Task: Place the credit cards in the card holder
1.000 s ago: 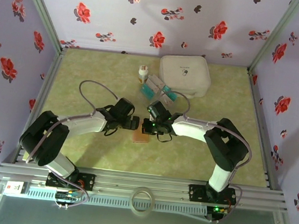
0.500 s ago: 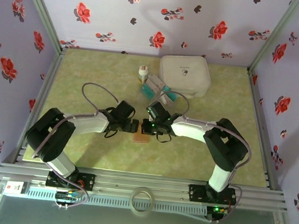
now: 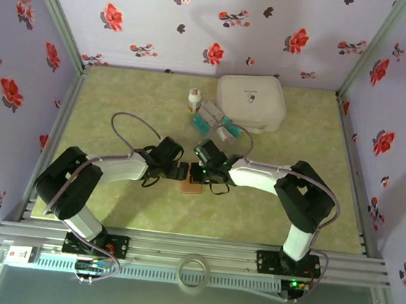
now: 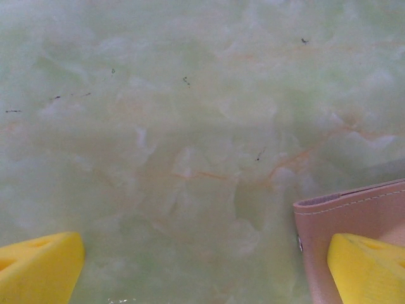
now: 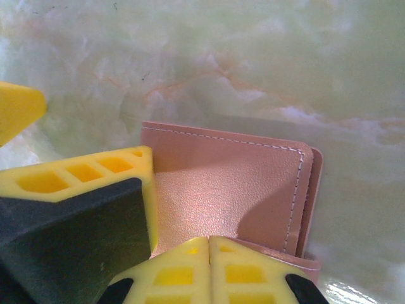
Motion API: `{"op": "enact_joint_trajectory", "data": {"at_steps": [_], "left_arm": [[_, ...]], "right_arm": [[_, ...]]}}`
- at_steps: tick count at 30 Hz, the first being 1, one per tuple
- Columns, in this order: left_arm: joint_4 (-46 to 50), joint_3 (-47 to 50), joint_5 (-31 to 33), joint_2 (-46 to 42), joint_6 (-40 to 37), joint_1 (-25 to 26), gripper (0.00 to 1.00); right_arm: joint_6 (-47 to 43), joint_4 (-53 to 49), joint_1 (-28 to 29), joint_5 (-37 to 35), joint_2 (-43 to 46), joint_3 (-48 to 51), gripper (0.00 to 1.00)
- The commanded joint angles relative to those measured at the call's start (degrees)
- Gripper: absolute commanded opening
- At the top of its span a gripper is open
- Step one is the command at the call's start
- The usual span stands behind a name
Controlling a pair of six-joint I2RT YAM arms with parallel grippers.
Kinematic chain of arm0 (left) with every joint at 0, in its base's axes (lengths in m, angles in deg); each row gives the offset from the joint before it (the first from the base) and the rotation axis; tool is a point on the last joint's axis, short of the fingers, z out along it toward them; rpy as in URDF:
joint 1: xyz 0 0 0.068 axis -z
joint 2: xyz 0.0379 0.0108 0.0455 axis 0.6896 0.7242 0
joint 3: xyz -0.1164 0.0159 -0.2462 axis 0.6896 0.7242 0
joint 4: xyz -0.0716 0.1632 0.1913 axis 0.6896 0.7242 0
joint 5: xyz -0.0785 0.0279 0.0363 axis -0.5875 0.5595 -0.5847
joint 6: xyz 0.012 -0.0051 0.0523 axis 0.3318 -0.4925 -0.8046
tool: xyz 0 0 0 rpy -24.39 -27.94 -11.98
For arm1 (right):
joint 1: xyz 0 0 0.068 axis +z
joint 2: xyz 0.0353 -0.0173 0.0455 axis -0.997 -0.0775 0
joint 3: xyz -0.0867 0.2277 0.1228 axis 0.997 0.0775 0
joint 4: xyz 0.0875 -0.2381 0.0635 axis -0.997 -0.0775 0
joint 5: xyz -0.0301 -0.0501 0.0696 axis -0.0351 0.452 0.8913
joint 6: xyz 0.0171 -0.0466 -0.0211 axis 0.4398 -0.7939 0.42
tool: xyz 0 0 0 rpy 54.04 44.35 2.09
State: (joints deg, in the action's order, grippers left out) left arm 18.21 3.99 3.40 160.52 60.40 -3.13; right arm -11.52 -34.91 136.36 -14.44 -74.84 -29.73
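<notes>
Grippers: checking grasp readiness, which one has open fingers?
The left gripper: its yellow fingers stand wide apart, one over the card holder; the right gripper has them pressed together.

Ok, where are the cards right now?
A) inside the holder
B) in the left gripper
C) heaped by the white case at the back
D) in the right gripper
C: the cards lie in a loose heap against the white case, well behind the holder.
</notes>
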Motion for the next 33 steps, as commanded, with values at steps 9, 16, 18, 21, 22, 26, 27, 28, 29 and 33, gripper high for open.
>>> {"op": "enact_joint_trajectory", "data": {"at_steps": [9, 16, 18, 21, 22, 26, 27, 28, 29, 33], "left_arm": [[-0.5, 1.5, -0.8, 3.2, -0.3, -0.4, 1.00], [0.0, 1.5, -0.7, 2.7, -0.1, -0.4, 1.00], [0.2, 1.1, -0.7, 2.5, -0.1, -0.4, 1.00], [1.2, -0.2, -0.7, 1.9, -0.3, -0.5, 1.00], [1.9, -1.0, -0.7, 1.5, -0.5, -0.7, 1.00], [4.9, -5.0, -0.7, -1.1, -2.2, -3.6, 1.00], [5.7, -6.0, -0.7, -2.0, -2.6, -4.5, 1.00], [6.6, -7.1, -0.9, -3.3, -3.1, -5.6, 1.00], [7.4, -8.1, -1.0, -4.6, -3.7, -6.8, 1.00], [10.0, -10.7, -2.0, -10.0, -5.7, -10.7, 1.00]], "right_arm": [[0.9, -4.7, 3.4, -0.5, -3.4, 5.7, 0.00], [1.7, -3.9, 3.6, -0.6, -3.7, 5.9, 0.00], [1.5, -4.1, 3.6, -0.6, -3.6, 4.9, 0.02], [1.2, -4.8, 3.7, -0.5, -2.7, 2.6, 0.16], [1.0, -5.1, 3.6, -0.5, -2.2, 1.5, 0.23], [-0.1, -7.2, 3.4, 0.1, 0.4, -4.4, 0.40], [-0.3, -7.7, 3.3, 0.0, 1.3, -5.4, 0.43], [-0.6, -8.2, 3.3, -0.1, 2.5, -6.4, 0.47], [-0.8, -8.7, 3.2, -0.2, 3.9, -7.2, 0.52], [-1.8, -10.9, 2.1, -1.3, 9.8, -7.7, 0.64]]}}
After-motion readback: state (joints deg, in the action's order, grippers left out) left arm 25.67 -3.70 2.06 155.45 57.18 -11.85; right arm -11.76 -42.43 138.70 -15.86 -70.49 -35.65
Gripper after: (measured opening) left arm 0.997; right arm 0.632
